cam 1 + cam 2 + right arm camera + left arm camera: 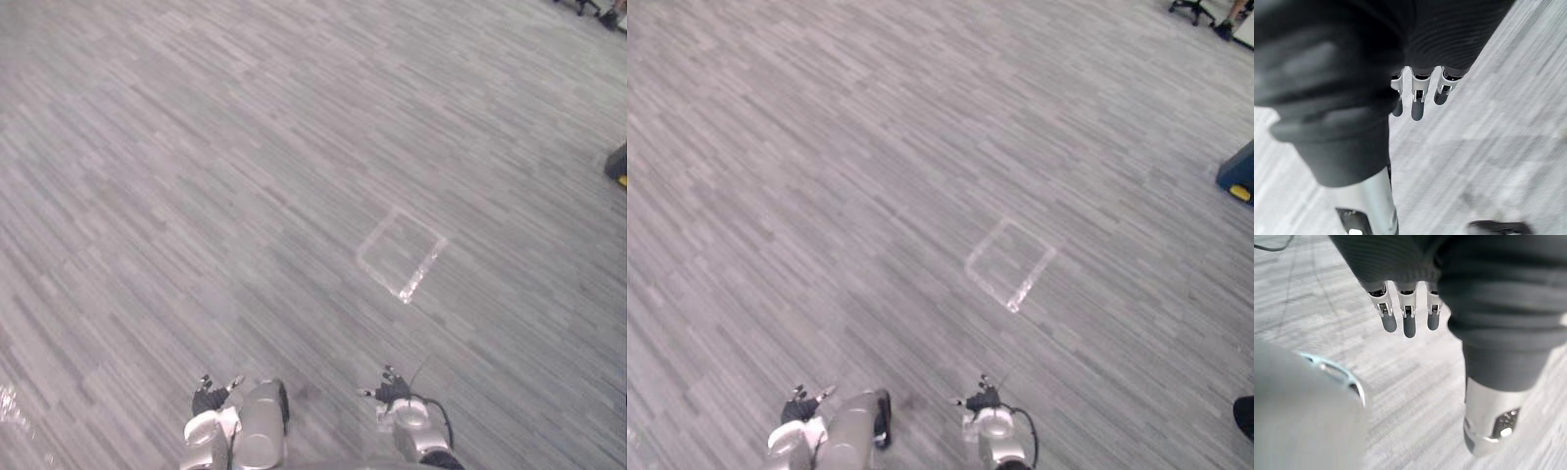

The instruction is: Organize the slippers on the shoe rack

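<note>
Grey striped carpet [245,196] spreads before me. My left hand [209,397] hangs low at the bottom edge of the eye views, left of centre. In the left wrist view its fingers [1409,325] are straight and relaxed above the carpet, with nothing in them. My right hand [392,390] hangs at the bottom edge, right of centre. Its fingers [1418,105] in the right wrist view also point straight down over bare carpet and carry nothing.
A square outline of clear tape [402,253] is stuck on the carpet ahead, right of centre. At the right edge stands a dark object with a yellow patch [617,164]. A chair base [1193,8] sits at the far top right. A dark shape [1244,413] lies at the lower right edge.
</note>
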Controlling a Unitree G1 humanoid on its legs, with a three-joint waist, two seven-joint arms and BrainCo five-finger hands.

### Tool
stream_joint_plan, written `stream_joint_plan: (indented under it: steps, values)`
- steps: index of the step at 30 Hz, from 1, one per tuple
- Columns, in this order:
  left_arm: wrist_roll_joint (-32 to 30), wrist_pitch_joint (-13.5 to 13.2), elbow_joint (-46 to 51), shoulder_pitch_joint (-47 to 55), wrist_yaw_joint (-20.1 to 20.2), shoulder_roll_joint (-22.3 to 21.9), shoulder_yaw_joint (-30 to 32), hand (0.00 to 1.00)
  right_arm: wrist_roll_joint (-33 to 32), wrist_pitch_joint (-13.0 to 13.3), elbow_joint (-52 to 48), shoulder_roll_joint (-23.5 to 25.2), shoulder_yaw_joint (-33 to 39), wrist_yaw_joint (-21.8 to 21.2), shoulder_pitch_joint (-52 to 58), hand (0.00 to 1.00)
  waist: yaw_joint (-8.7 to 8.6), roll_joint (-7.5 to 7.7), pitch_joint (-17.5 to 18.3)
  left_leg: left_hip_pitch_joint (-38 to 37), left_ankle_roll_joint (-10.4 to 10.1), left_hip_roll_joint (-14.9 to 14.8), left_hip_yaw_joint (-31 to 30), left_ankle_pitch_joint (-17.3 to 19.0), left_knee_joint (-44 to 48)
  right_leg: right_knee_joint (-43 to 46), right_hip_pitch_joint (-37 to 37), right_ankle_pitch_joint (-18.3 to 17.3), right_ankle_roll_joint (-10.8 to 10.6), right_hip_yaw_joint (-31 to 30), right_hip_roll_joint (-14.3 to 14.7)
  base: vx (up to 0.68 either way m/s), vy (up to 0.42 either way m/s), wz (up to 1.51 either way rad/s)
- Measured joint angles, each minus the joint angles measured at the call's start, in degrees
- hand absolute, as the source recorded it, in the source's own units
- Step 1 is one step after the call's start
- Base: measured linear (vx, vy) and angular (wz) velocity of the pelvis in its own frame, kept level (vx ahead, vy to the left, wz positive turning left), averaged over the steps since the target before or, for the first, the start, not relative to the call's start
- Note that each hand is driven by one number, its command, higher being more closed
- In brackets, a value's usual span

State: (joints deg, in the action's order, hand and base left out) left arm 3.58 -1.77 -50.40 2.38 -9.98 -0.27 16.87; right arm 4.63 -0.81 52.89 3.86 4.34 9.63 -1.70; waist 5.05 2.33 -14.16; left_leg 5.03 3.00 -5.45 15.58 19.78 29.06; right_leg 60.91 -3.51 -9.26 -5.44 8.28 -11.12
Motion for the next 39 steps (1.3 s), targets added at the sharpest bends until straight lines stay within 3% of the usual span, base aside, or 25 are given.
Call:
stream_joint_plan:
  steps: [2, 6, 7, 9, 10, 11, 12, 13, 14, 15, 16, 17, 18, 20, 21, 24, 26, 27, 28, 29, 32, 34, 35, 37, 39]
  values:
    - [0.0, -0.1, -0.4, 0.3, 0.0, 0.0, -0.5, 0.00, 0.2, 0.0, -1.4, 0.1, 0.0, 0.0, 0.6, 0.00, -1.01, -0.55, -0.2, -5.6, 0.0, 0.0, 1.5, 0.0, -4.8, 1.2, -6.9, -1.7, 2.5, 5.6, 0.0, 0.44, 0.068, -0.16]
    - [0.0, -0.1, -2.0, 0.1, 0.1, 0.3, -0.5, 0.00, 0.5, 0.3, -2.2, -0.3, 1.3, 0.0, 0.2, 0.00, -2.16, -0.39, -0.3, -14.4, -0.7, -0.1, 3.1, 0.4, -11.1, -21.1, -13.4, -2.1, 4.5, 17.2, 0.7, 0.45, -0.020, -0.04]
    - [0.0, -0.1, -2.2, 0.2, 0.1, 0.3, -0.6, 0.00, 0.5, 0.3, -2.0, -0.3, 1.8, 0.0, 0.2, 0.00, -2.30, -0.43, -0.2, -16.6, -1.5, -0.1, 3.4, 0.6, -13.3, -32.4, -13.1, 0.5, 5.0, 19.6, 1.8, 0.43, -0.059, 0.21]
    - [-0.1, -0.1, -2.5, 0.6, 0.1, 0.8, -1.1, 0.00, 0.9, 0.3, -0.7, -0.3, 2.0, -0.1, -0.1, 0.00, -2.31, 0.28, 0.1, -20.7, -4.7, 1.2, 2.7, 1.8, -16.3, -45.3, -13.0, 7.0, 6.2, 21.4, 3.5, 0.56, -0.099, 0.14]
    - [-0.1, -0.1, -2.6, 0.8, 0.1, 1.1, -1.1, 0.00, 1.1, 0.3, -0.3, -0.3, 2.0, -0.1, -0.1, 0.00, -2.32, 0.77, 0.4, -21.7, -5.5, 1.9, 2.2, 2.3, -16.5, -47.2, -13.1, 9.9, 8.9, 21.0, 3.6, 0.60, -0.128, 0.01]
    - [-0.2, 0.0, -4.1, 0.6, 0.1, 0.6, -1.1, 0.00, 1.8, 0.3, -0.2, -1.3, 2.3, -0.1, -0.6, 0.00, -2.44, -0.87, 0.7, -23.7, -6.2, 0.7, 0.7, 2.7, -16.6, -44.7, -12.7, 13.3, 13.1, 20.3, 4.8, 0.58, -0.133, -0.05]
    - [-0.4, 0.0, -4.2, 1.2, 0.1, 0.2, -1.1, 0.00, 2.0, 0.1, -0.3, -1.5, 2.5, -0.1, -0.6, 0.00, -2.49, -2.15, 1.8, -23.2, -8.6, -0.6, -0.4, 1.3, -15.2, -42.3, -13.3, 10.0, 13.3, 20.6, 5.4, 0.56, -0.146, -0.07]
    - [-1.1, -0.1, -4.1, 1.6, 0.1, -0.2, -1.0, 0.00, 2.0, 0.2, -0.5, -1.4, 3.1, -0.1, -0.5, 0.00, -2.68, -2.85, 2.1, -22.8, -9.7, -1.4, -1.3, 0.6, -13.1, -41.1, -13.2, 8.5, 13.3, 20.9, 6.0, 0.67, -0.238, -0.24]
    - [-1.7, -0.1, -4.2, 1.8, 0.1, -1.3, 0.1, 0.00, 2.0, 0.2, -0.9, -1.2, 4.5, -0.1, -0.6, 0.00, -2.94, -4.40, 2.1, -20.6, -9.9, -3.7, -3.0, -0.5, -4.6, -40.2, -11.9, 5.9, 13.2, 20.8, 8.3, 0.57, -0.220, -0.39]
    - [-1.8, 0.0, -4.2, 1.7, 0.1, -1.8, 1.3, 0.00, 2.0, 0.2, -1.0, -1.2, 4.4, -0.1, -0.5, 0.00, -2.93, -5.21, 2.1, -17.9, -9.1, -5.3, -4.0, -2.8, 3.7, -40.4, -10.3, 4.6, 13.3, 19.9, 10.0, 0.67, -0.193, -0.74]
    - [-1.8, 0.0, -3.8, 2.0, 0.1, -2.4, 2.2, 0.00, 2.0, -0.2, -1.0, -0.7, 4.1, -0.1, -0.3, 0.00, -2.80, -5.98, 1.8, -13.4, -8.5, -7.4, -5.7, -10.0, 16.2, -41.9, -7.3, 3.1, 13.6, 17.7, 12.3, 0.50, -0.033, -0.90]
    - [-1.9, -0.1, -3.2, 2.1, 0.1, -2.8, 2.4, 0.00, 2.0, -0.4, -1.1, -0.4, 3.6, 0.0, -0.1, 0.00, -2.58, -6.42, 1.7, -8.8, -9.1, -8.8, -7.0, -11.8, 26.7, -43.2, -4.8, 1.8, 14.2, 15.8, 14.3, 0.49, 0.006, -0.99]
    - [-1.9, -0.2, -2.7, 2.0, 0.2, -2.8, 2.4, 0.00, 1.9, -0.4, -1.1, 0.0, 3.4, 0.1, -0.2, 0.00, -2.48, -6.28, 1.6, -4.7, -8.8, -9.5, -7.1, -9.3, 33.2, -43.7, -2.8, 0.6, 14.4, 13.9, 15.3, 0.48, 0.032, -0.98]
    - [-2.1, -0.4, -0.7, 2.1, 0.2, -2.0, 2.3, 0.00, 1.7, -0.8, -0.3, 0.3, 2.1, 0.0, 0.2, 0.00, -1.59, -4.55, 0.9, 1.7, -6.9, -8.9, -6.5, -4.8, 36.0, -45.3, 1.8, -0.9, 13.9, 10.0, 15.9, 0.42, 0.024, -0.99]
    - [-1.9, -0.5, 0.8, 2.5, 0.2, -2.0, 2.5, 0.00, 1.7, -1.0, -0.2, 0.3, 2.2, 0.0, 0.6, 0.00, -1.27, -3.51, 1.2, 5.4, -5.7, -7.8, -6.4, -2.3, 31.4, -46.4, 4.1, -1.1, 13.2, 6.7, 15.8, 0.44, 0.058, -1.08]
    - [-1.7, -0.7, 3.0, 2.8, 0.2, -2.7, 3.1, 0.00, 1.7, -1.0, -0.3, 0.3, 2.2, 0.4, 0.2, 0.00, 0.08, -2.78, 0.9, 10.4, -5.7, -4.6, -10.5, -0.5, 12.9, -47.2, 8.1, -2.7, 10.7, -1.4, 14.9, 0.47, 0.180, -1.35]
    - [-1.5, -1.2, 3.1, 2.8, 0.1, -3.3, 3.7, 0.00, 1.7, -1.0, -0.2, 0.3, 2.3, 0.6, 0.3, 0.00, 0.25, -2.79, 0.9, 11.1, -6.6, -1.3, -16.5, -3.4, 0.6, -46.9, 9.3, -4.8, 8.6, -5.8, 13.3, 0.47, 0.341, -1.21]
    - [-1.1, -1.4, 2.8, 2.8, 0.1, -3.7, 4.1, 0.00, 1.8, -1.0, 0.1, 0.3, 2.1, 0.6, 0.4, 0.00, 0.46, -2.84, 1.0, 10.5, -8.5, -0.4, -18.7, -8.8, -3.5, -46.0, 10.0, -6.8, 7.1, -8.7, 12.3, 0.52, 0.443, -1.19]
    - [-1.0, -1.4, 2.4, 2.8, 0.1, -3.5, 4.1, 0.00, 1.7, -1.0, 0.5, 0.1, 1.9, 0.6, 0.5, 0.00, 1.17, -3.00, 1.7, 8.9, -7.9, 0.8, -17.5, -12.4, -3.9, -45.3, 10.3, -7.9, 5.6, -11.1, 11.4, 0.45, 0.390, -1.17]
    - [-1.1, -1.4, 2.4, 2.8, 0.1, -3.1, 3.9, 0.00, 1.7, -1.0, 0.9, 0.0, 1.3, 0.4, 0.4, 0.00, 1.18, -2.03, 2.1, 8.7, -7.2, 1.1, -15.5, -10.4, -3.1, -45.2, 10.2, -8.0, 5.3, -12.1, 10.1, 0.45, 0.367, -1.02]
    - [-1.1, -1.3, 2.1, 2.8, 0.1, -2.9, 4.0, 0.00, 1.7, -1.0, 0.6, 0.2, 1.7, 0.5, 1.0, 0.00, 1.26, -1.31, 2.7, 7.4, -4.4, 0.8, -9.6, -4.8, 1.6, -41.4, 9.2, -7.6, 4.8, -12.4, 7.9, 0.40, 0.318, -0.90]
    - [-1.1, -1.1, 0.6, 2.7, 0.0, -2.1, 3.0, 0.00, 2.0, -0.9, 0.6, 0.0, 1.6, 0.4, 0.9, 0.00, 1.26, -1.23, 2.8, 1.5, -2.9, 0.5, -3.8, -3.2, -0.9, -29.7, 4.6, -6.0, -0.1, -9.1, 4.8, 0.36, 0.272, -1.19]
    - [-1.1, -1.0, -0.1, 2.6, 0.0, -1.7, 2.3, 0.00, 2.0, -0.9, 0.8, 0.1, 1.7, 0.4, 0.9, 0.00, 1.23, -1.61, 2.8, -1.0, -2.7, 0.5, -2.7, -3.1, -2.4, -25.4, 2.7, -5.8, -1.2, -6.2, 3.5, 0.35, 0.228, -1.25]
    - [-1.2, -0.7, -2.1, 2.4, 0.0, -0.8, 0.3, 0.00, 2.1, -0.9, 2.1, -0.3, 1.8, 0.4, 0.5, 0.00, 0.92, -2.58, 2.8, -7.6, -2.6, 0.5, -2.0, -3.1, -7.6, -19.8, 0.2, -7.1, 1.2, 2.9, 1.0, 0.27, 0.134, -0.95]
    - [-1.3, -0.3, -4.5, 1.3, 0.1, 0.3, -2.0, 0.00, 2.1, -0.7, 2.1, -0.3, 1.8, 0.4, 0.5, 0.00, -0.48, -2.96, 2.9, -12.5, -2.6, 0.1, -1.0, -3.1, -12.1, -22.4, -1.8, -8.3, 3.4, 11.0, 0.4, 0.24, 0.054, -0.39]
